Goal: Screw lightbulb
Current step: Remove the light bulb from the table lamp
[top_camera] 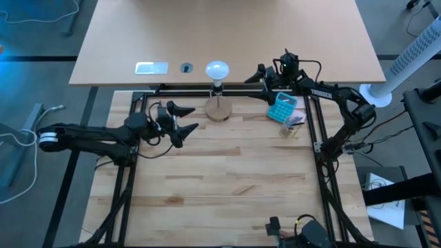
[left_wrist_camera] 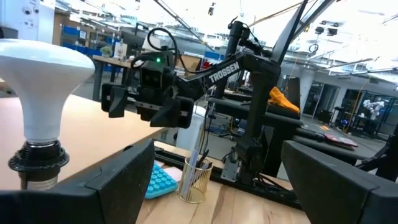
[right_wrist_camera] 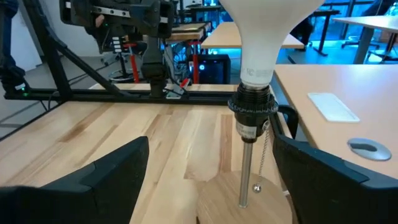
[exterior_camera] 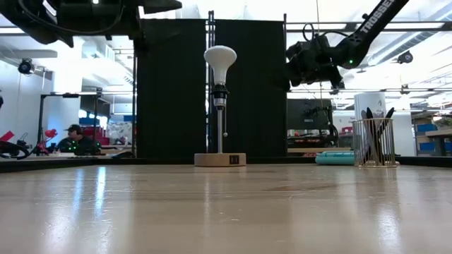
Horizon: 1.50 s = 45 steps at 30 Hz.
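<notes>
While both arms are hovering above the wooden worktop (top_camera: 227, 172), the lightbulb (top_camera: 217, 69) is sitting upright in the black socket (right_wrist_camera: 252, 107) atop a thin metal stem (right_wrist_camera: 246, 174), which is standing on the round wooden base (top_camera: 218, 109) near the far edge. A small pull chain (right_wrist_camera: 263, 155) is hanging beside the stem.

The left hand (top_camera: 185, 120) is waiting just left of the base, its fingers (left_wrist_camera: 124, 180) spread wide and holding nothing; in the left wrist view the bulb is showing beyond them, apart from both.

The right hand (top_camera: 260, 74) is hanging to the right of the bulb, raised to about bulb height in the low view, its fingers (right_wrist_camera: 106, 180) likewise standing wide apart and gripping nothing. In the right wrist view, socket and stem are lining up between the two fingers without touching either.

A teal calculator (top_camera: 282, 107) is lying to the right of the base, next to a wire cup (exterior_camera: 373, 142) of pens.
</notes>
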Each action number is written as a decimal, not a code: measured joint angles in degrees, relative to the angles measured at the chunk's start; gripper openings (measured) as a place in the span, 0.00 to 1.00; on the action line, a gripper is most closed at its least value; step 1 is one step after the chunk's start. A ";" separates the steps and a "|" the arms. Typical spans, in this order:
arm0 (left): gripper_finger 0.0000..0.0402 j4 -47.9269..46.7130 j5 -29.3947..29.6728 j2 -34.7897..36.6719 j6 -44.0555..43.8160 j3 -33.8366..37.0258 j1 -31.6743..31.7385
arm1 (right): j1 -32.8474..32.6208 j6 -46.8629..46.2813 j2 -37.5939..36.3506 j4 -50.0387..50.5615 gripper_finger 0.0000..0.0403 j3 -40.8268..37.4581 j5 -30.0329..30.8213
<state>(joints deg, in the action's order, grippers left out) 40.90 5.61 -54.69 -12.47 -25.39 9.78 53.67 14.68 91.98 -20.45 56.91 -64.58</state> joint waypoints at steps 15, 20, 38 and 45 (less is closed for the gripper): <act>0.81 7.09 0.76 -7.82 -0.73 0.00 0.00 | 2.61 0.44 2.77 -0.41 0.84 0.04 -1.79; 0.81 7.09 2.01 -7.75 -0.58 0.00 0.07 | 2.23 -4.65 5.94 -5.97 0.84 2.82 -1.59; 0.81 3.66 12.50 -10.10 -2.13 0.00 1.39 | -5.55 -10.31 21.83 -5.91 0.84 24.82 1.18; 0.81 3.67 12.49 -9.28 -2.15 0.00 1.60 | -6.70 -11.68 24.46 -5.87 0.84 29.03 1.23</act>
<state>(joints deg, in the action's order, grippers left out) 44.58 18.09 -63.97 -14.62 -25.39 11.38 46.97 3.01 116.45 -26.31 85.94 -63.34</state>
